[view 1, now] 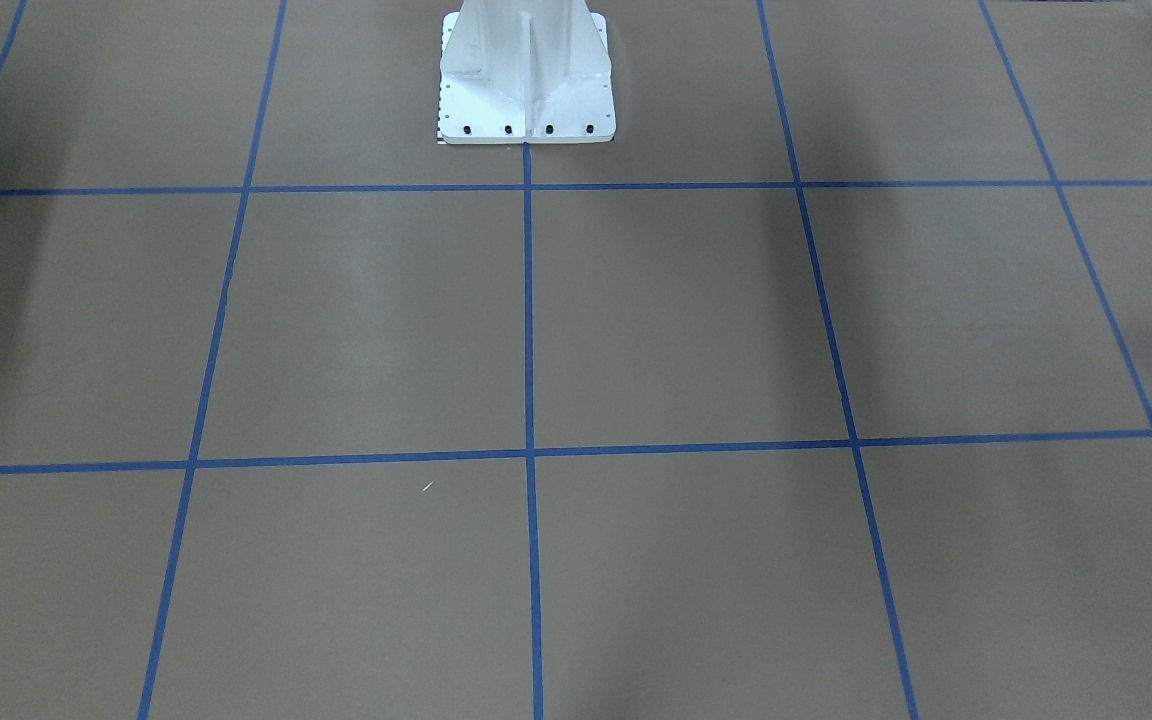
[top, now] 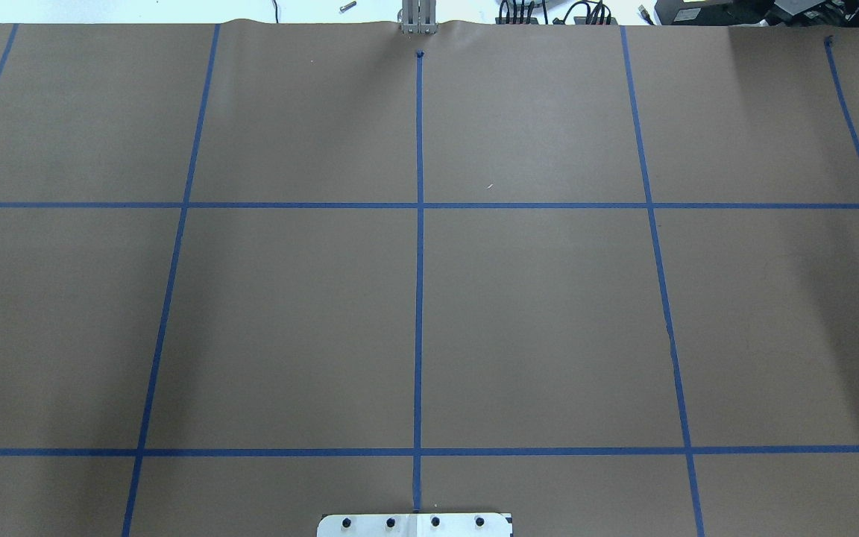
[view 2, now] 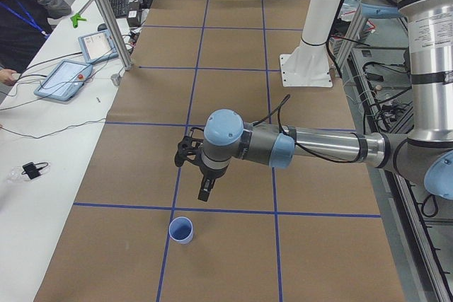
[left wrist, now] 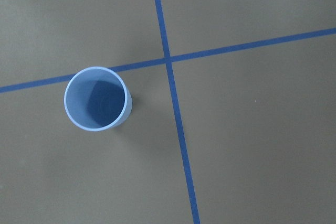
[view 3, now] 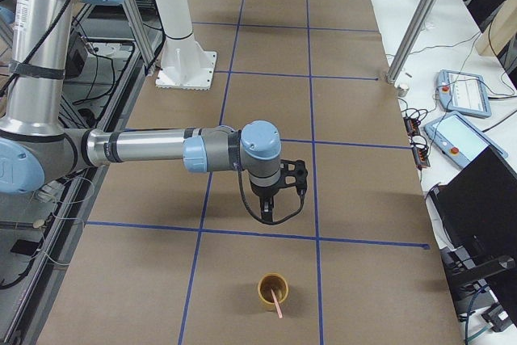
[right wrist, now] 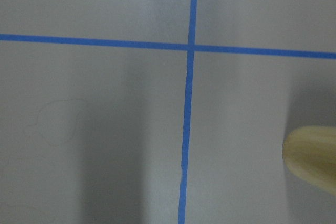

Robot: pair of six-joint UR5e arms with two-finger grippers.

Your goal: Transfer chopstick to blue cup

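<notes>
Left gripper (view 2: 204, 193) hangs pointing down over the counter (view 2: 233, 47) at the end of the near arm in the left side view. It shows in that view only, so I cannot tell whether its jaws stand apart or together. Nothing seen in it. Near it, toward the counter's end, stands the blue cup (view 2: 181, 230), upright, mouth up, alone. The left wrist camera looks straight down into it: dark blue floor, pale rim, empty. The cup sits just beside a crossing of the blue tape (left wrist: 173, 103) lines, in the corner of one square. The front-facing view catches only a sliver of it at the frame's right edge. Right gripper (view 3: 270, 216) is likewise aimed down from the near arm in the right side view, seen there only; jaw state cannot be told. Near it, toward that end of the counter, stands a tan cup (view 3: 272, 290), upright. The chopstick (view 3: 276, 305) is in this cup, one end inside, the shaft leaning over the rim on the camera's side. The right wrist view shows just an edge of the tan cup at frame right. The two cups are well apart, at opposite ends. The white pedestal (view 1: 526, 70) stands between them at the counter's back edge.
</notes>
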